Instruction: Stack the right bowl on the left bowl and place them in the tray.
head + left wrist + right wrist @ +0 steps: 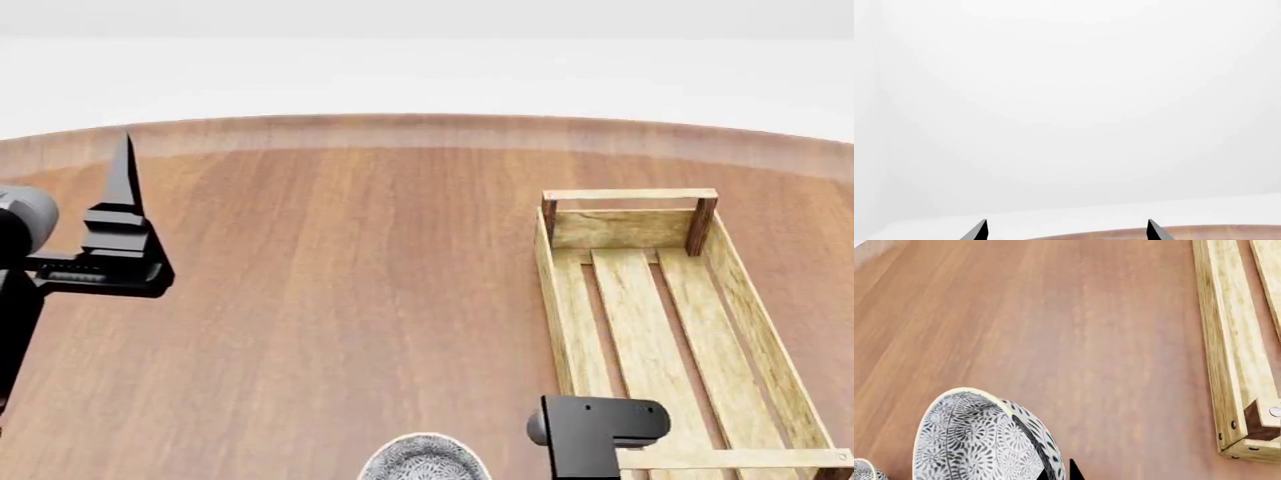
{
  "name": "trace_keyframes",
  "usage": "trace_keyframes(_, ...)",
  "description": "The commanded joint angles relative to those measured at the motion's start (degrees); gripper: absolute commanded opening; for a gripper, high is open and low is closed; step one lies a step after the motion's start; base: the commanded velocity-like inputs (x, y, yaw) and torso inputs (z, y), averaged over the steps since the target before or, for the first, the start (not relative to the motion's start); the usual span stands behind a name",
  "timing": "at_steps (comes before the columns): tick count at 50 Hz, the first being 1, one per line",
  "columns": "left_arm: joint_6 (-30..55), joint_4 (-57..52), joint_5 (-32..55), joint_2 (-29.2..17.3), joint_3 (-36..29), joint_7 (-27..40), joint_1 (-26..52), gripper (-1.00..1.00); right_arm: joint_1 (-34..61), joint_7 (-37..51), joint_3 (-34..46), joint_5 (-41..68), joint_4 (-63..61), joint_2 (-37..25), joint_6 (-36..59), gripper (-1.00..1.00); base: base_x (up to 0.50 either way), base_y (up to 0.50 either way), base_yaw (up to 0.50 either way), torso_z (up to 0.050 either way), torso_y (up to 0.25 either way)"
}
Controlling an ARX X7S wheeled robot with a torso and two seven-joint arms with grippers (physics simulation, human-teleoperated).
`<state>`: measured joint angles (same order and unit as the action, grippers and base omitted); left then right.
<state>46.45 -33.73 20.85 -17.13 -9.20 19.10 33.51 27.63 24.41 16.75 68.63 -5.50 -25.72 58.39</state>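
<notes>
My right gripper (1059, 473) is shut on the rim of a grey-and-white patterned bowl (974, 440), one fingertip inside and one outside. A sliver of a second patterned bowl (863, 470) shows at the edge beside it. In the head view one patterned bowl (424, 460) shows at the bottom edge, next to my right arm's wrist (594, 432). The light-wood tray (627, 228) lies empty at the right, and its side plank shows in the right wrist view (1227, 340). My left gripper (1066, 230) is open and empty, held up at the far left (123, 190), away from the bowls.
The round wooden table (347, 280) runs to a curved far edge (400, 122), with white floor and wall behind it. My left wrist view faces the white wall over the table's edge (1201, 232).
</notes>
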Motion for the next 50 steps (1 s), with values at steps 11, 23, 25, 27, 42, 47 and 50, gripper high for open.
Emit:
trace_keyframes(11, 0.0, 0.3, 0.6, 0.2, -0.5, 0.3, 0.6, 1.00, 17.1, -8.8, 5.3, -7.8, 19.8, 8.4, -5.0, -1.00, 0.00, 0.00, 0.00, 0.000, 0.001)
trace_keyframes(23, 0.5, 0.4, 0.8, 0.4, -1.1, 0.6, 1.7, 1.00, 27.4, -17.7, 10.6, -12.2, 36.7, 17.1, -7.8, -1.00, 0.00, 0.00, 0.00, 0.000, 0.000)
trace_keyframes(25, 0.7, 0.3, 0.9, 0.4, -1.2, 0.6, 2.0, 1.00, 29.3, -19.2, 11.2, -12.5, 39.3, 19.0, -8.3, -1.00, 0.00, 0.00, 0.00, 0.000, 0.000)
trace_keyframes(27, 0.7, 0.3, 1.0, 0.4, -1.2, 0.7, 2.0, 1.00, 30.3, -20.2, 11.8, -13.0, 41.5, 20.1, -8.8, -1.00, 0.00, 0.00, 0.00, 0.000, 0.000)
trace_keyframes(42, 1.6, -0.3, 1.2, 0.2, -1.9, 1.2, 2.9, 1.00, 39.5, -22.4, 34.7, 5.8, 51.1, 25.7, -18.4, -1.00, 0.00, 0.00, 0.00, 0.000, 0.001)
trace_keyframes(47, 2.1, -0.7, 1.5, 0.0, -1.7, 1.3, 3.1, 1.00, 44.2, -21.2, 51.9, 23.0, 50.1, 25.7, -25.7, -1.00, 0.00, 0.00, 0.00, 0.000, 0.000)
trace_keyframes(50, 2.3, -0.9, 1.6, -0.1, -1.7, 1.4, 3.1, 1.00, 46.7, -21.3, 62.0, 32.0, 49.4, 25.7, -30.6, -1.00, 0.00, 0.00, 0.00, 0.000, 0.000)
